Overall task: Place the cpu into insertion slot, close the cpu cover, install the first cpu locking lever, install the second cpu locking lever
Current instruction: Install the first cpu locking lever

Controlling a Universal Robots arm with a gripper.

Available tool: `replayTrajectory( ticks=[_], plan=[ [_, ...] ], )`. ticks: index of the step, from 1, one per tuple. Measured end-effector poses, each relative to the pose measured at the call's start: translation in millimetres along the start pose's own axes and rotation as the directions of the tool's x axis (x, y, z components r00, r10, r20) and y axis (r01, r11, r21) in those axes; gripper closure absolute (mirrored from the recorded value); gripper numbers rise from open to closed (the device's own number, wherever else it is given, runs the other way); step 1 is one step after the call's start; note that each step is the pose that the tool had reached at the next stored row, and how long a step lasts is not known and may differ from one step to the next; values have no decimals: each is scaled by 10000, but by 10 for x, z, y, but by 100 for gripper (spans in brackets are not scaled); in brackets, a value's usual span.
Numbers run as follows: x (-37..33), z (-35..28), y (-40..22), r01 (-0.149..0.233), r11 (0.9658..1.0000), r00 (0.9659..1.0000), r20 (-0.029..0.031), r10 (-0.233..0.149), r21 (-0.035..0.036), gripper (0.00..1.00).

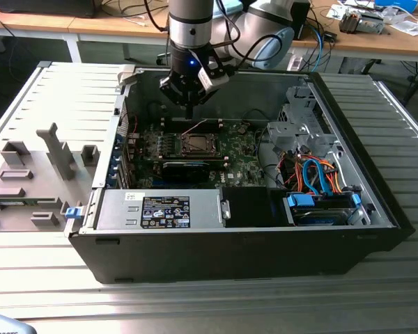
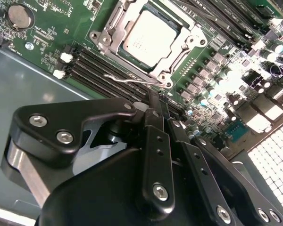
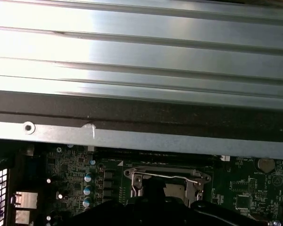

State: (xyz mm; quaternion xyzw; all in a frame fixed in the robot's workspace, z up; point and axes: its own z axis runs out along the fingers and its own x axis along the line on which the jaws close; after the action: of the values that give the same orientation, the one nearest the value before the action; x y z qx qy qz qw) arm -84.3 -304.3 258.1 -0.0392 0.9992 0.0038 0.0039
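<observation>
The cpu [image 2: 148, 36] is seated in the insertion slot [image 2: 146, 42] on the motherboard [image 2: 52, 44]. In the second wrist view its silvery top is exposed through the window of the cpu cover [image 2: 104, 40], which lies flat around it; the cover is judged closed, so that the chip is pressed onto the socket contacts. A thin wire locking lever [image 2: 127, 80] is seen along the socket edge nearest the gripper, and in the first wrist view a lever [image 3: 167, 175] is seen stretched across the socket frame. Whether either lever is hooked under its catch cannot be told.

The gripper [image 2: 158, 106] is held just above and beside the socket, at about 12 o'clock of it in the exterior view [image 1: 189, 110]. Its fingers [image 2: 153, 117] are brought together with no visible gap, and nothing is gripped between them. The narrowed tip is judged suited to pushing a thin lever rather than to grasping.

The motherboard is mounted on the floor of an open computer case [image 1: 376, 202], laid on its side so that the socket faces upward and can be reached from above. The case rests on a ribbed metal table [image 1: 216, 306]. At 7 o'clock of the socket, a power supply [image 1: 160, 209] carries a dark label [image 1: 165, 211] and a small white label; the print is too small to be read. At 4 o'clock, blue and orange cables [image 1: 317, 177] are bundled beside the drive bay. A grey fixture tray [image 1: 28, 181] lies at 9 o'clock, outside the case.
</observation>
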Motion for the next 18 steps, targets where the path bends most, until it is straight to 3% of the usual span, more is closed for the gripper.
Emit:
replayTrajectory(
  ticks=[18],
  plan=[
    [-98, 2, -8, 0, 10000, 10000, 1, 0, 0, 89]
  ],
)
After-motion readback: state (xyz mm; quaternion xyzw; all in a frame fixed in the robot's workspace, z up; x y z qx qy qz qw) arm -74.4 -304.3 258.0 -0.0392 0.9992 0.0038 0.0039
